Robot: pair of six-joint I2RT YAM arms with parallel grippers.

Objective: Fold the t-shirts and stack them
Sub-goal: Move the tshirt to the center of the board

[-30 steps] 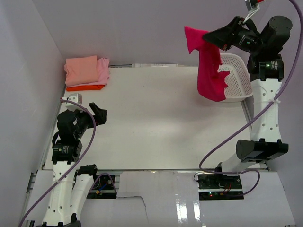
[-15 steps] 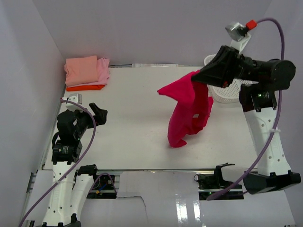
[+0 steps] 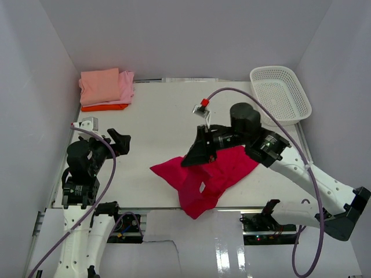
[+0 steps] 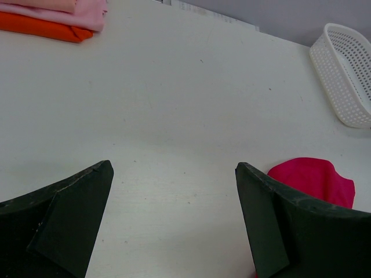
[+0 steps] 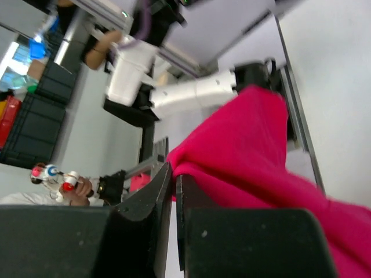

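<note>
Crimson t-shirt (image 3: pixel 214 174) hangs crumpled and unfolded from the right gripper, right of centre along the near edge. Its nearest fold reaches that edge or just past it, and one lobe points toward the left edge.

Right gripper (image 3: pixel 186 161) holds up the shirt's far-left part, jaws closed on a ridge of the red cloth. The right wrist view shows the cloth clamped right at the fingertips.

Left gripper (image 3: pixel 119 141) has its jaws spread wide and holds nothing. It hangs above the surface near the left edge, well apart from the shirt. The left wrist view shows bare surface between its fingers and a red lobe past the right one.

Folded stack sits in the far-left corner: salmon-pink t-shirt (image 3: pixel 99 86) on top, light pink t-shirt (image 3: pixel 127 87) showing beside it, orange t-shirt (image 3: pixel 104 107) at the bottom.

White lattice basket (image 3: pixel 281 92) is at the far-right corner.
</note>
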